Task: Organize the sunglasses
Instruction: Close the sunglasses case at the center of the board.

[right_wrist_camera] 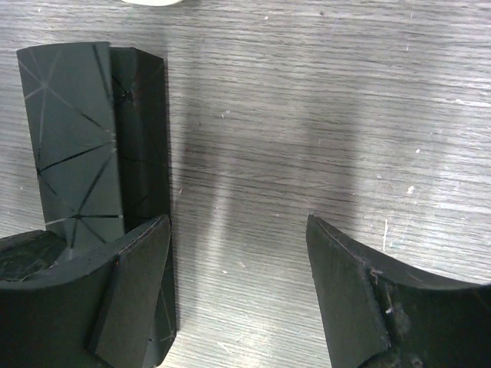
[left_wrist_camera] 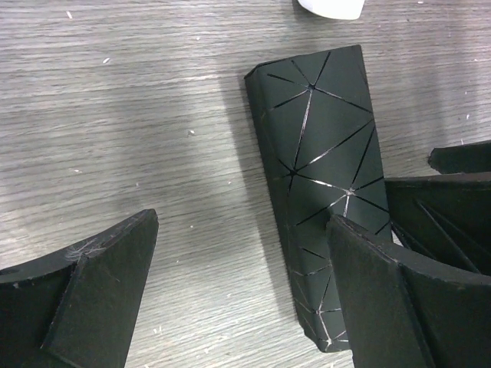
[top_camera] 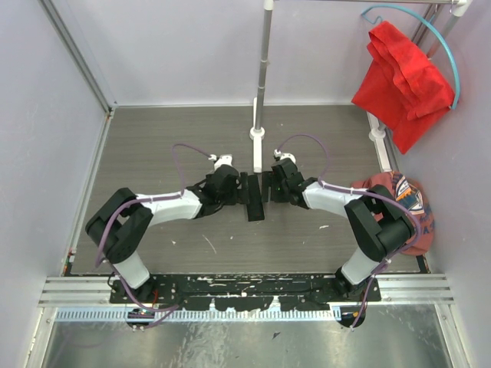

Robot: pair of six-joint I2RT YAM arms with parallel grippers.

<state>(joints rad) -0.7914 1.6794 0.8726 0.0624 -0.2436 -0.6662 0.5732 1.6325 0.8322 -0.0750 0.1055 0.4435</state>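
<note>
the black line-patterned case [top_camera: 255,201] at frame centre is flanked by the left gripper [left_wrist_camera: 245,303] and right gripper [right_wrist_camera: 242,295], both spread, nothing pinched.

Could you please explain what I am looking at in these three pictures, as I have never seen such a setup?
These are two robot arms, each ending in a two-finger gripper. The overhead picture looks down on both; the other two come from cameras on their wrists. On the grey table lies a black case with thin line patterns. The left gripper and the right gripper both stand open beside it, holding nothing. A red cloth hangs at the back right. No sunglasses show.
</note>
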